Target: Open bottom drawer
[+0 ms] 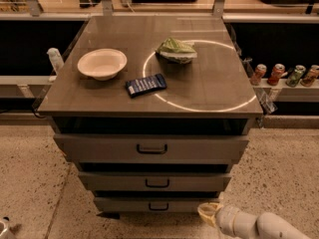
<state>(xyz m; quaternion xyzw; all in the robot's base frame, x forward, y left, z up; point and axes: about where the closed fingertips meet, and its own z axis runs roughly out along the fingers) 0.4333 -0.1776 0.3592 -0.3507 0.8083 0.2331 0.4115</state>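
Note:
The bottom drawer (124, 204) is the lowest and narrowest grey front of the cabinet, shut, with a small black loop handle (158, 206). My gripper (207, 212) comes in from the lower right on a white arm. Its pale tip sits in front of the bottom drawer's right end, near the floor. It is not touching the handle.
The middle drawer (114, 181) and top drawer (99, 148) are shut above it. On the cabinet top lie a cream bowl (101, 63), a dark blue packet (145, 84) and a green bag (176, 50). Several cans (285, 75) stand on a shelf at right. Speckled floor lies around.

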